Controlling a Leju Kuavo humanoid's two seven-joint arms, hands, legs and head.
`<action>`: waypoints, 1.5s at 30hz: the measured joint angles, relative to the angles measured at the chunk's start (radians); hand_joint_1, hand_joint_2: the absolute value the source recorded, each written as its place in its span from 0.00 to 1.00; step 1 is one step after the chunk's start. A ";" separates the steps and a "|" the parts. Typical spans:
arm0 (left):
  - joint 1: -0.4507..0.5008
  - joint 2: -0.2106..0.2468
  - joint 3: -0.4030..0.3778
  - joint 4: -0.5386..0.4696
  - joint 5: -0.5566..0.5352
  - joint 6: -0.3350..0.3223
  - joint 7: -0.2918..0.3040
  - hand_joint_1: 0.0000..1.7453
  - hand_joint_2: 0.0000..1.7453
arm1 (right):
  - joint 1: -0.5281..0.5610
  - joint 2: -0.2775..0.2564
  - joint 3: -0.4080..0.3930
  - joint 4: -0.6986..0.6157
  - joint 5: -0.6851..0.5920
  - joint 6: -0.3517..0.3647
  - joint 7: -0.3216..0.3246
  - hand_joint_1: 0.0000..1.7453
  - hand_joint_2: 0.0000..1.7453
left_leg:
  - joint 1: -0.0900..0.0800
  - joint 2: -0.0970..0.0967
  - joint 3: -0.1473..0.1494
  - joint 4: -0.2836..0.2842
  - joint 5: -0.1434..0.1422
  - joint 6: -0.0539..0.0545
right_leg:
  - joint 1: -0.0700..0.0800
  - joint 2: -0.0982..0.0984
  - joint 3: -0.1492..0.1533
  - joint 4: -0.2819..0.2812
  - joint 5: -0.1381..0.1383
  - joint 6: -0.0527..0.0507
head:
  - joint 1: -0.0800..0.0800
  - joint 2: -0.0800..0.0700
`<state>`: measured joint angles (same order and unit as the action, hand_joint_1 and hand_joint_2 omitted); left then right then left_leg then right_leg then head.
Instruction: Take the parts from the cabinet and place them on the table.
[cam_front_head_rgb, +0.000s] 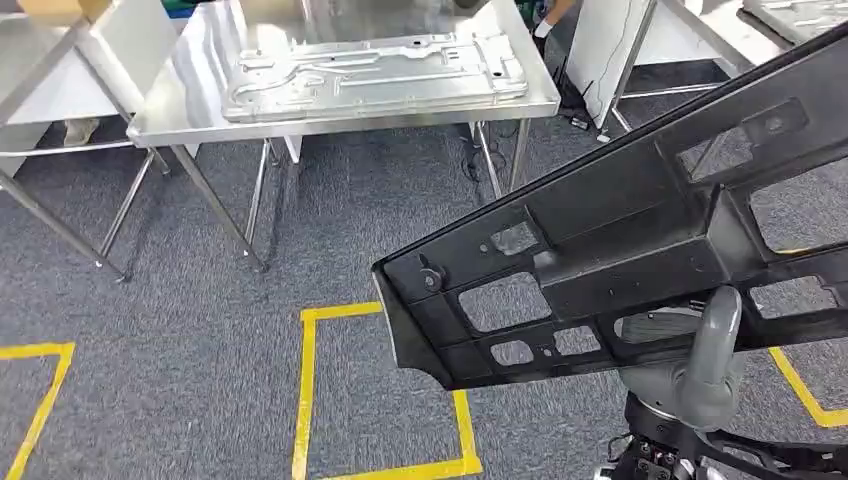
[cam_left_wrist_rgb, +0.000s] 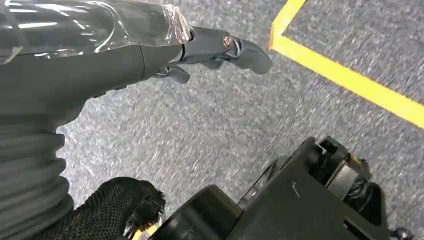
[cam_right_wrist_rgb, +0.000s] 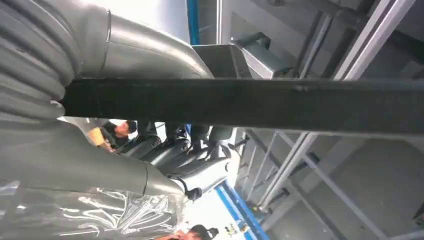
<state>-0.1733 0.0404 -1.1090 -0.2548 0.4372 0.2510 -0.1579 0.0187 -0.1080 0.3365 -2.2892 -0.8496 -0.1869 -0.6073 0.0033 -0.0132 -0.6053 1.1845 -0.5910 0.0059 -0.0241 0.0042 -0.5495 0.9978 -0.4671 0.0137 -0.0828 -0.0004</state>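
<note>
One big black part (cam_front_head_rgb: 640, 260), a long frame with cutouts, held up tilted over the carpet (cam_front_head_rgb: 200, 300), well short of the steel tabletop (cam_front_head_rgb: 180, 110) ahead; probably mid-carry toward it. Tabletop already carries a stamped metal panel (cam_front_head_rgb: 375, 75), so the drop spot looks tight. Right hand (cam_front_head_rgb: 705, 365) grips the part's lower edge from beneath, thumb up over the rim to steady it. Left hand (cam_left_wrist_rgb: 210, 50) hangs by the floor, holding nothing, fingers loosely extended.

Steel table (cam_front_head_rgb: 180, 110) bearing stamped metal panel (cam_front_head_rgb: 375, 72)
</note>
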 joint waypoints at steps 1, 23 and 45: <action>0.001 0.000 0.000 0.000 -0.002 0.000 0.003 0.00 1.00 | 0.000 0.000 0.000 0.000 0.000 0.000 -0.001 1.00 1.00 | 0.000 0.001 0.022 -0.084 0.068 0.002 | -0.001 0.000 0.016 0.000 -0.010 0.003 | 0.000 0.000; 0.019 0.004 0.000 0.000 -0.005 -0.005 0.021 0.00 1.00 | 0.017 0.002 -0.020 0.000 -0.024 0.027 -0.005 1.00 1.00 | -0.017 0.006 0.178 -0.191 0.051 0.034 | 0.013 -0.001 -0.069 0.007 0.044 0.000 | 0.009 0.000; 0.014 0.004 0.007 -0.002 -0.001 0.006 0.020 0.00 1.00 | 0.039 0.006 -0.045 0.000 -0.039 0.040 -0.010 1.00 1.00 | -0.007 0.005 0.113 -0.206 0.094 0.068 | 0.008 0.000 -0.157 0.274 -0.148 0.046 | 0.012 0.000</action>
<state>-0.1590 0.0446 -1.1021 -0.2567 0.4360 0.2567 -0.1377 0.0573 -0.1019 0.2914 -2.2889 -0.8881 -0.1469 -0.6176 -0.0036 -0.0084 -0.4926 0.9781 -0.4975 0.0743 -0.0158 0.0046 -0.7063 1.2721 -0.6156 0.0596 -0.0710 -0.0004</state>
